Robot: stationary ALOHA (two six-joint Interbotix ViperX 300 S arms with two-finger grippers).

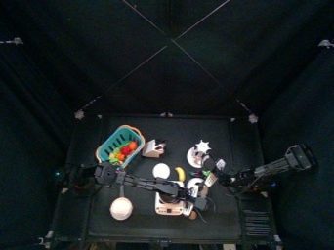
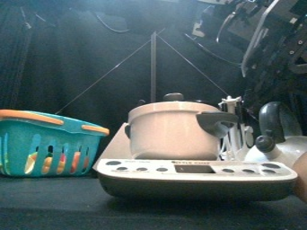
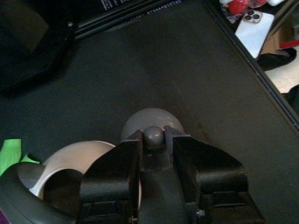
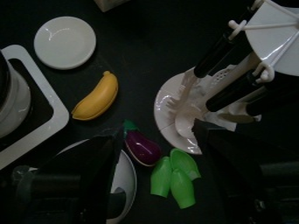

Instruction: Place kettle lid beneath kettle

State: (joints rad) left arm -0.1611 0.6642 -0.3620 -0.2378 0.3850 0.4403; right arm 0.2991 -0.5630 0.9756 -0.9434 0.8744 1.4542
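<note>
In the left wrist view my left gripper (image 3: 155, 140) is shut on the knob of the grey domed kettle lid (image 3: 138, 121), just above the black table. A white bowl-like rim (image 3: 65, 166) lies beside the lid. The silver kettle (image 2: 283, 135), with its dark spout pointing left, shows at the right of the front view behind the cooker. It also fills the near corner of the right wrist view (image 4: 91, 175). My right gripper (image 1: 209, 186) hangs by the kettle, right of the table's middle. The left gripper (image 1: 183, 189) sits close beside it.
A teal basket (image 2: 42, 139) with fruit stands at the left. A cooker base (image 2: 192, 172) carrying a pale pot (image 2: 174, 128) fills the front. A white utensil rack (image 4: 233, 79), banana (image 4: 96, 94), white plate (image 4: 65, 41), eggplant (image 4: 143, 147) and green pepper (image 4: 176, 179) crowd the middle.
</note>
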